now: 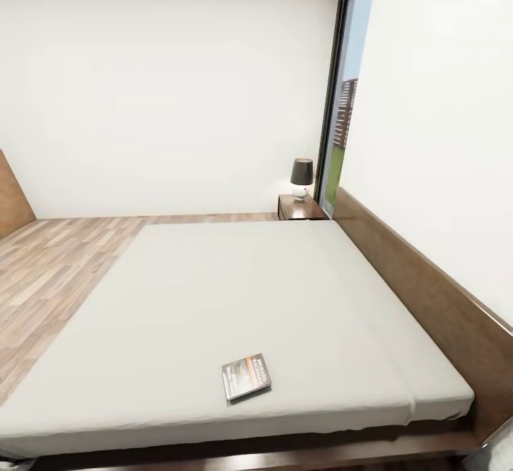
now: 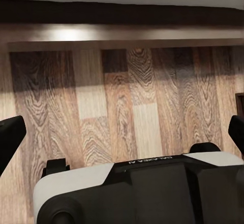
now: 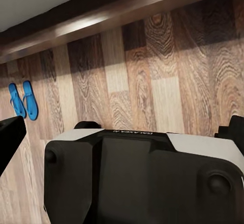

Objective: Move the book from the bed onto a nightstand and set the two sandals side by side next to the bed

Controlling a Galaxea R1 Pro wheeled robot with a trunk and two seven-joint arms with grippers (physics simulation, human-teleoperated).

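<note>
Two sandals (image 3: 23,100) side by side (floor (image 3: 142,82)), well beyond right fingers (image 3: 10,137).

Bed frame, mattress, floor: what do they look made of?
Bed frame: dark brown wood, smooth, with a soft sheen along its top edge. Mattress: pale grey-beige, matte, probably fabric; no weave can be made out. Floor: wood planks, with clear grain rings and mixed light and dark boards.

A black-shaded lamp (image 1: 301,177) with a white round base stands beside a tall black-framed window (image 1: 344,93), above wood-plank floor (image 1: 50,264)
</note>
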